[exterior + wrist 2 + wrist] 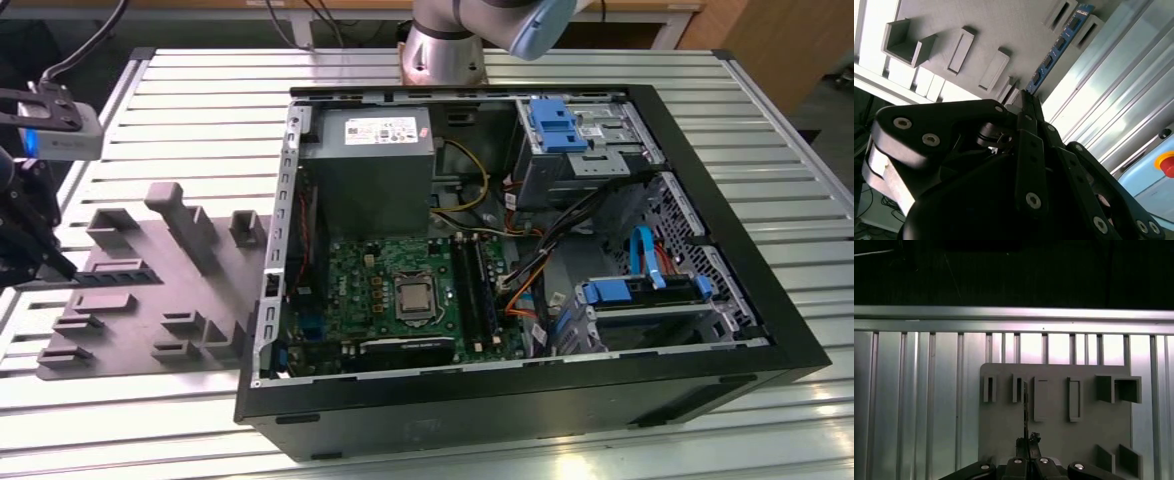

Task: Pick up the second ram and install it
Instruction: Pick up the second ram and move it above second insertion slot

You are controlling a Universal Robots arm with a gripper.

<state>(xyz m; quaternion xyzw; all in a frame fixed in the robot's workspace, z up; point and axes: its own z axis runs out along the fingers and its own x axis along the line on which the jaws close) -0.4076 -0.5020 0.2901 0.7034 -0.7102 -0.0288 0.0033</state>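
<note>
A: Gripper position?
B: Gripper [62, 270] is at 9 o'clock in the exterior view. It's low over the grey holder tray [127, 340], which sits on the slatted metal table [200, 100] at 9 o'clock from the open PC case [534, 405].
A: Fingers?
B: Pinched together on the near end of the second ram [1056, 47]. In both wrist views the tips meet on the stick's edge.
A: Where's the ram?
B: In the gripper, above the tray, on edge, far end seen between two grey slotted blocks [1088, 27]. In the exterior view it runs from the fingertips toward 3 o'clock, pointing at the case. It's lifted off the tray.
A: Case?
B: Side panel off, motherboard [387, 280] exposed, well apart from the gripper.
</note>
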